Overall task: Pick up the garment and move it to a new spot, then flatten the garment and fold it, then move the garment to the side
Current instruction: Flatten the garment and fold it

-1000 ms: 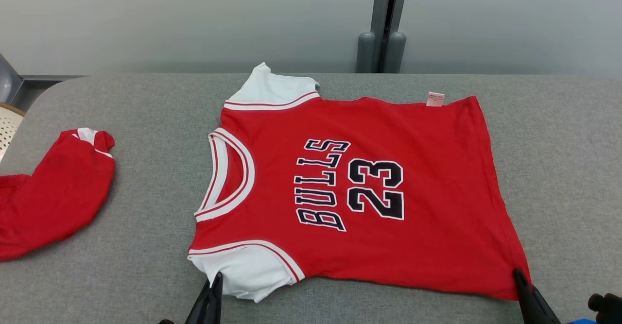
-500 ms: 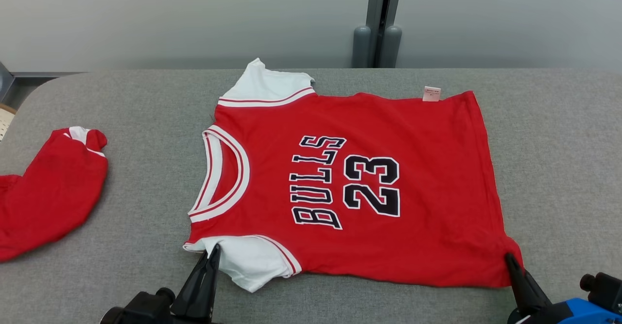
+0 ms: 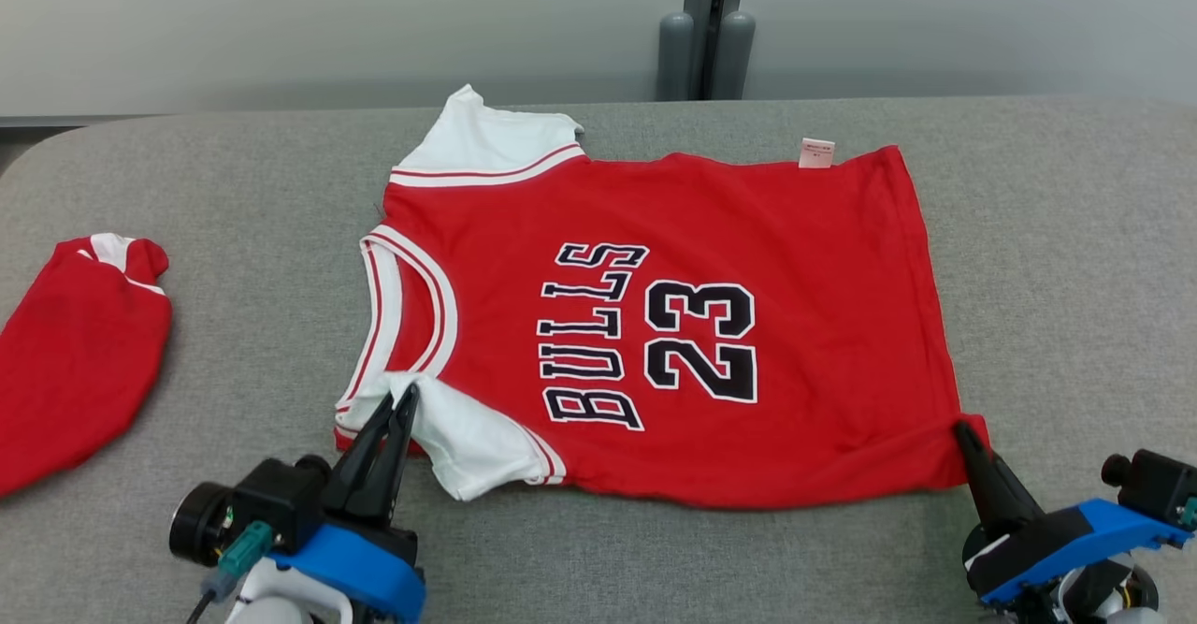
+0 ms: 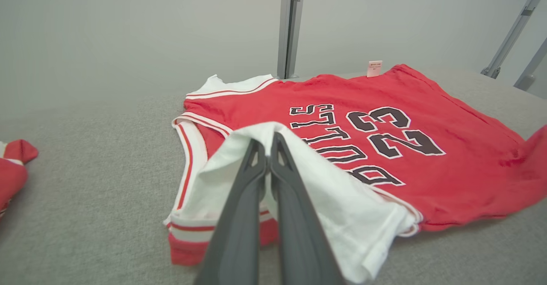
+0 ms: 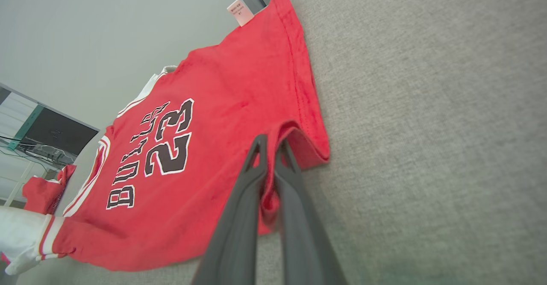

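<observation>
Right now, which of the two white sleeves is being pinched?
The near sleeve, shut in the left gripper and lifted; the far sleeve lies flat, untouched.

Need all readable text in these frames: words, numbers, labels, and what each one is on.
"BULLS": black, white-edged letters on the front of the red jersey.
"23": same lettering, beside the word on that jersey.
Pink tag at the jersey's far edge: printed, but too small to read.
Second red garment at the left: no text visible.
</observation>
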{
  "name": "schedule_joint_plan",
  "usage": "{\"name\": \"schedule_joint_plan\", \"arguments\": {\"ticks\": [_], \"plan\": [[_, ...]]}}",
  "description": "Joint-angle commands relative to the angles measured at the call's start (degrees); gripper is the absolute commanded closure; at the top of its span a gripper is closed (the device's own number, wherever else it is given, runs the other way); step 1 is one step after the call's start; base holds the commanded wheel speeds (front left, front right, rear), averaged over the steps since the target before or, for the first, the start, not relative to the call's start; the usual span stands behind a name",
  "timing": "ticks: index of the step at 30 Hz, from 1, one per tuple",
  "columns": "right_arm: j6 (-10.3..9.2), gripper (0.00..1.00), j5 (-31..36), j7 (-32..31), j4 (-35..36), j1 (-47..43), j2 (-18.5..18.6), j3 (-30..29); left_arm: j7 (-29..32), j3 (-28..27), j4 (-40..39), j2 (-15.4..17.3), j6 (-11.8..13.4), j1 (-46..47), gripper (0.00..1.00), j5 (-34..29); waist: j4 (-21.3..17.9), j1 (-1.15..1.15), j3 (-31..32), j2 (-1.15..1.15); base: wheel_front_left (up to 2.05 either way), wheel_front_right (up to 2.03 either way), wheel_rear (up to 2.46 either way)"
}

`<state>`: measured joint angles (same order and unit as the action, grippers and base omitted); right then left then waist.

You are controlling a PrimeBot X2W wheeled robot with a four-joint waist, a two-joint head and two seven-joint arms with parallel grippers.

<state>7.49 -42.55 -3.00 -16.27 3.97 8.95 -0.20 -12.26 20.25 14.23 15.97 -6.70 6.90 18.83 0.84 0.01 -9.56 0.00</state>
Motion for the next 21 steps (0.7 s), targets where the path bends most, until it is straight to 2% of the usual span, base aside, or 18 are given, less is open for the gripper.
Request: {"name": "schedule_joint_plan", "arguments": {"ticks": [1, 21], "plan": [[0.01, 1.00, -0.5, -0.3, -0.2, 1.0, 0.1, -0.1, -0.3, 0.1, 0.6, 0.4, -0.4, 1.4, 1.00, 0.3, 0.0, -0.01, -0.2, 0.00, 0.00, 0.00, 0.00], [0.01, 1.00, -0.2, -4.9, -4.8, 10.3, -1.0, -2.0, -2.7, 7.2, 17.2, 1.7, -0.8, 16.1, 1.00, 4.1, -0.3, -0.01, -3.5, 0.00, 0.00, 0.00, 0.00]]}}
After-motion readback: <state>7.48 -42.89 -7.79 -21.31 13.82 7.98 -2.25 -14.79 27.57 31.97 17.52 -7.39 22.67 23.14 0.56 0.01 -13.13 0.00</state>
